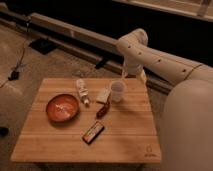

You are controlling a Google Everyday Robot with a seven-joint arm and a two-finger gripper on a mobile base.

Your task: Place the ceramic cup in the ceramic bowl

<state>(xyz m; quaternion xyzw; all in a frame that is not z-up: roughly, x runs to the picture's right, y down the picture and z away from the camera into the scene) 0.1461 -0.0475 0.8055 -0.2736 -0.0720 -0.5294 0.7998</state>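
The white ceramic cup (117, 91) stands upright near the far right part of the wooden table (120, 140). The reddish-orange ceramic bowl (63, 108) with pale marks inside sits on the table's left side, well apart from the cup. My gripper (131, 73) hangs from the white arm (155, 60) just beyond and to the right of the cup, over the table's far edge.
A small clear bottle (82, 92) lies between bowl and cup. A pale block (103, 95) and a red item (103, 110) lie beside the cup. A dark flat packet (93, 132) lies nearer the front. The robot's white body (187, 130) stands at the right.
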